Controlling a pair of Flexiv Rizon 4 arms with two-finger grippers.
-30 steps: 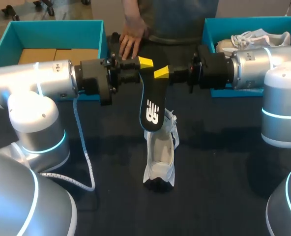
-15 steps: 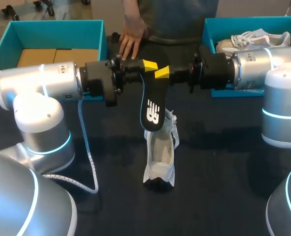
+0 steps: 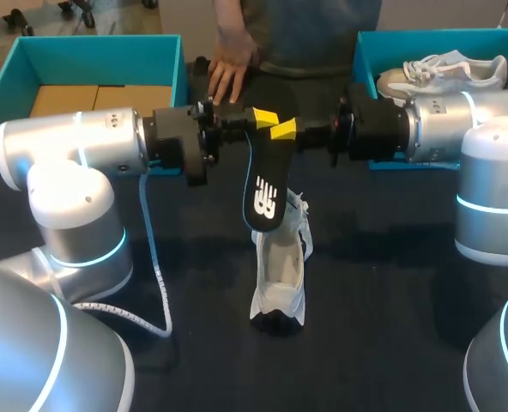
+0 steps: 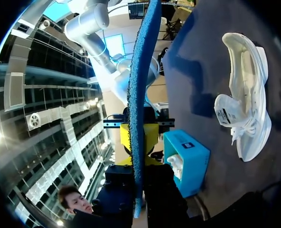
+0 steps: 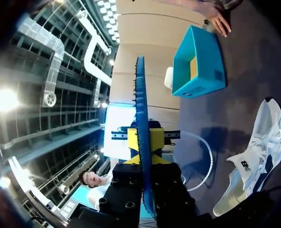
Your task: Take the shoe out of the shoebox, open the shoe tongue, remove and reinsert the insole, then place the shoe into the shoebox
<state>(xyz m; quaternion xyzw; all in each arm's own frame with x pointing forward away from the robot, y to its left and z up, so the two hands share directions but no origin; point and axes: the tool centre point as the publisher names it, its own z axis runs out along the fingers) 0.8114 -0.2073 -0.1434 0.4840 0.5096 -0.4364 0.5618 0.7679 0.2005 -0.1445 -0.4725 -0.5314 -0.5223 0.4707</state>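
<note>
A black insole (image 3: 263, 184) with a blue underside hangs upright in the air above the white shoe (image 3: 280, 275), which lies on the dark table with its opening up. My left gripper (image 3: 261, 116) and right gripper (image 3: 281, 129) meet tip to tip at the insole's upper end, each shut on it from its own side. In the left wrist view the insole (image 4: 140, 85) runs edge-on out from between my fingers, with the shoe (image 4: 247, 99) off beside it. The right wrist view shows the same edge-on insole (image 5: 140, 123) and the shoe (image 5: 254, 152) below.
A teal shoebox (image 3: 82, 47) with cardboard inside stands at the back left. A second teal shoebox (image 3: 370, 51) at the back right holds another white shoe (image 3: 443, 73). A person's hand (image 3: 228, 73) rests on the table's far edge. A white cable (image 3: 151, 266) trails from my left arm.
My left gripper slid right to the insole's upper end and its fingers closed on it. The insole's lower end swung slightly left. The right arm stayed where it was.
</note>
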